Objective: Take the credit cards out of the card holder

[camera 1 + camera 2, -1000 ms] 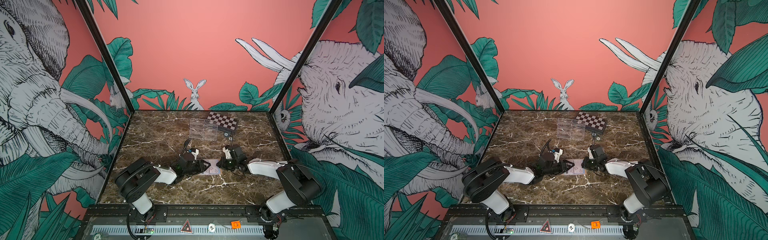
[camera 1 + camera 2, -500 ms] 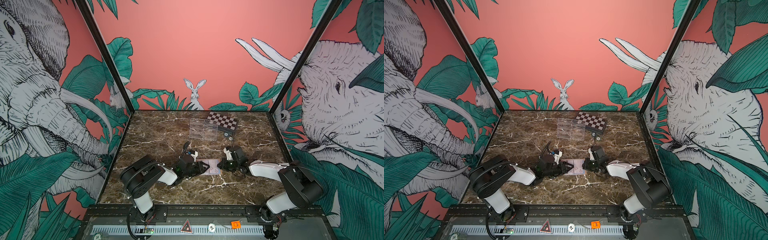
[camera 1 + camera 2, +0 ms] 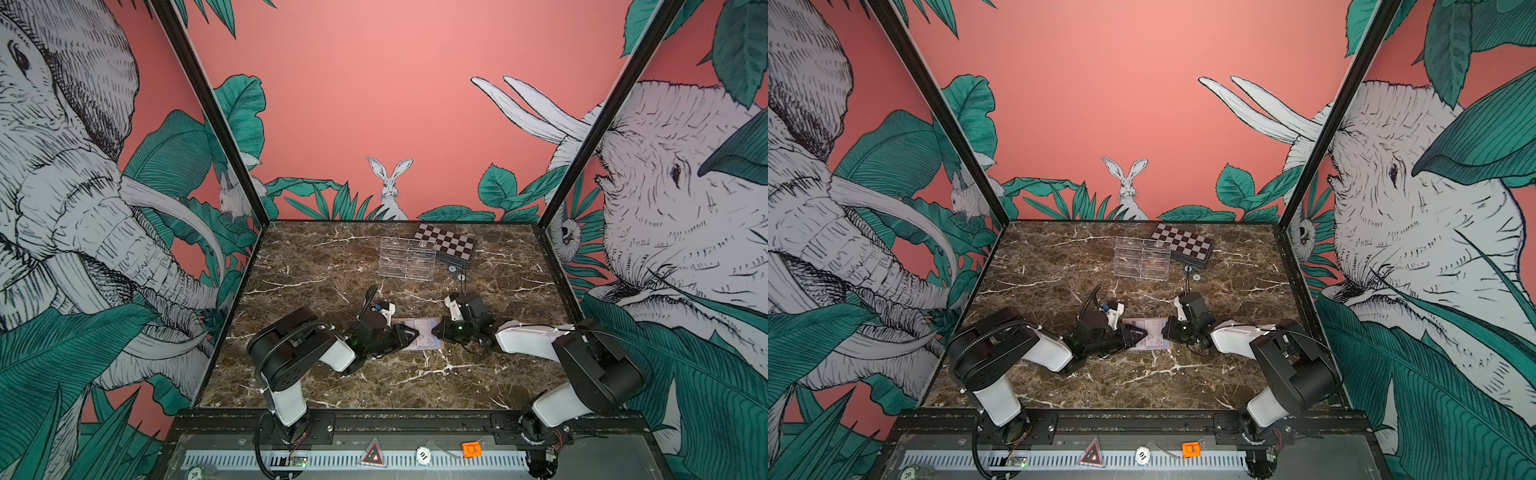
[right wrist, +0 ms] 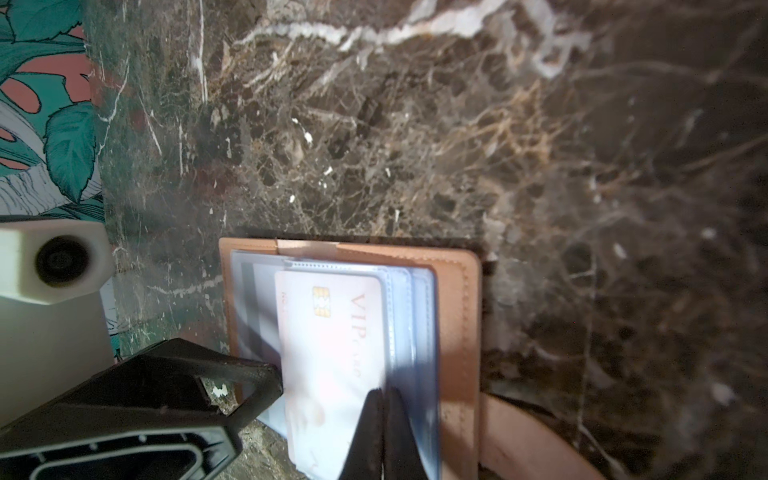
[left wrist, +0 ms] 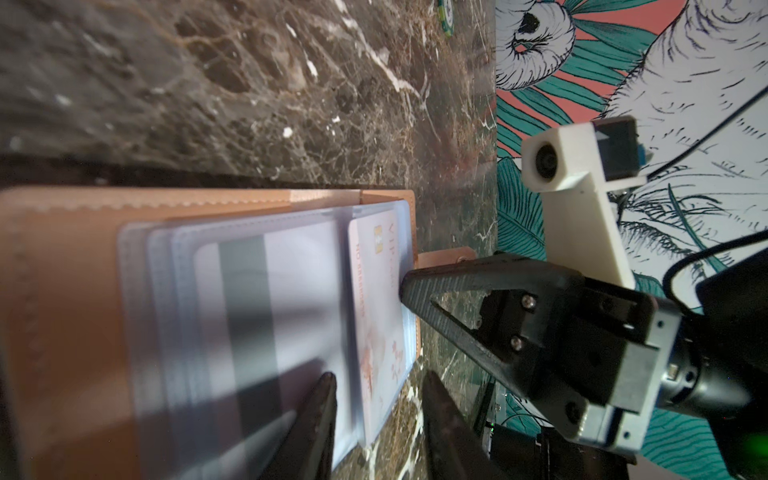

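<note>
Your left gripper (image 3: 411, 334) is lying low on the marble table (image 3: 332, 291), pointing at the holder (image 3: 424, 337) from 9 o'clock. Its jaws are standing apart, with one end of a white VIP card (image 5: 374, 299) between them. You cannot tell whether they are touching it.

The tan holder is lying open and flat in the middle of the table, at 6 o'clock from a clear tray (image 3: 407, 259). On its 9 o'clock page a striped card (image 5: 249, 299) is sitting inside a pale sleeve (image 5: 158, 291). The VIP card is lying on the 3 o'clock page.

Your right gripper (image 4: 382, 392) is pointing in from 3 o'clock with its jaws together, its tip resting on a sleeve at the VIP card's edge. A checkered box (image 3: 446, 245) is sitting at 2 o'clock from the tray.
</note>
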Tool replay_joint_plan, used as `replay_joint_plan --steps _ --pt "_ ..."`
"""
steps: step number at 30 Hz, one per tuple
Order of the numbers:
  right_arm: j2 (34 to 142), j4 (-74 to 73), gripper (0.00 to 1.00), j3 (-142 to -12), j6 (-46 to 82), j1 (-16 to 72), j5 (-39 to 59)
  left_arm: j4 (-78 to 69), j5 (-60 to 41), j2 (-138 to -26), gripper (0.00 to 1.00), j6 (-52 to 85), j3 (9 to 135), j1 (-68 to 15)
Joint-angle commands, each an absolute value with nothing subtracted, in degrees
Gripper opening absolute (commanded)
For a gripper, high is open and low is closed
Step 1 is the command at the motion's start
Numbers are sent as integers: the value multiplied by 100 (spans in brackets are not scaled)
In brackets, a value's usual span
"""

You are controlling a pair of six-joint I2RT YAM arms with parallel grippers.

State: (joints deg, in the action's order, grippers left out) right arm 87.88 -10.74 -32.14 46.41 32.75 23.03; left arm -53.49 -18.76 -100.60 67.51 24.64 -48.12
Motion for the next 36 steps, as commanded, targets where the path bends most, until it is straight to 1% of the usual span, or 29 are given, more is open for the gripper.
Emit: replay_joint_plan --steps 1,6,10,18,26,36 --pt "8912 -1064 0 -3197 4689 3349 2270 -5615 -1813 -10197 34 6833 2347 -4834" --pt "8925 -1037 0 -3199 4672 3364 2262 -5735 -1821 -10264 24 6854 2351 -4834" --pt "8912 -1016 0 -3225 4649 3367 2271 -5845 -1852 -10334 19 6874 2360 -4842" --pt "8932 -1020 0 -3220 4644 3375 2272 -5989 -1866 -10481 12 6919 2347 -4837" --pt "8948 -1006 0 -3199 4632 3375 2258 -6020 -1832 -10484 0 6910 2273 -4839" --pt "8947 -908 0 -3234 4580 3380 2226 -5748 -1723 -10164 0 6775 2054 -4823"
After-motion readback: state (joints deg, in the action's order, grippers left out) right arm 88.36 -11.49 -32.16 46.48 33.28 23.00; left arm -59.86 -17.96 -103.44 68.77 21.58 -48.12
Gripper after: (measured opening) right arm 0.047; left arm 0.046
